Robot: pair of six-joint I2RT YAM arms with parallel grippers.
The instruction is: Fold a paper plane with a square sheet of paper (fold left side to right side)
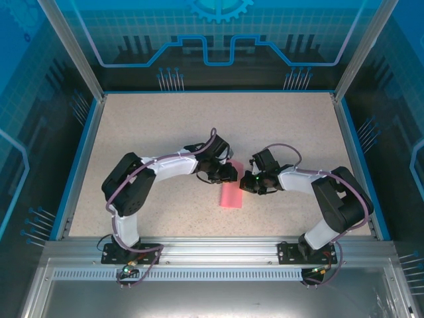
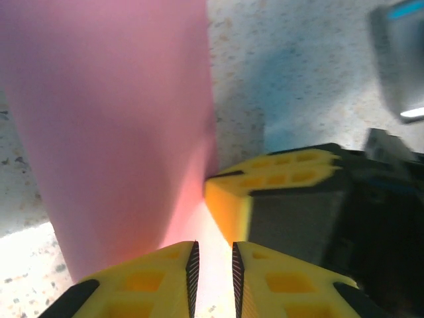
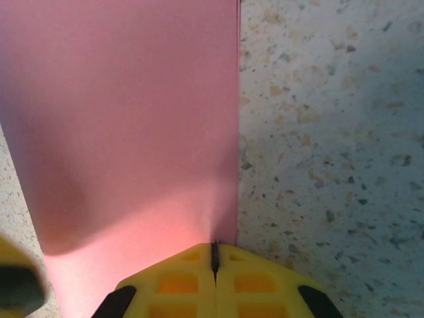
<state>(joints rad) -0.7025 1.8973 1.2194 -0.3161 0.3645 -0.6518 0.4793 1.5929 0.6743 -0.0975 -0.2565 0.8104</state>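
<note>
The square sheet of paper [image 1: 232,197] lies flat on the speckled table as a narrow pink rectangle, between the two grippers. Its far end reaches under the left gripper [image 1: 230,173]. In the left wrist view the paper [image 2: 119,132] runs up the left side, and my left gripper [image 2: 212,265] stands open by a narrow gap with pale table showing through it. My right gripper [image 3: 214,255] is shut, its tips resting on the paper [image 3: 132,119] just inside its right edge. The right gripper's yellow fingers [image 2: 265,179] touch the paper's edge close to my left fingertips.
Blue rails and a glass back wall [image 1: 218,40] enclose the speckled table [image 1: 165,132]. The right arm [image 1: 331,192] bends in from the right and the left arm [image 1: 132,185] from the left. One left finger [image 3: 16,285] pokes into the right wrist view's lower left corner.
</note>
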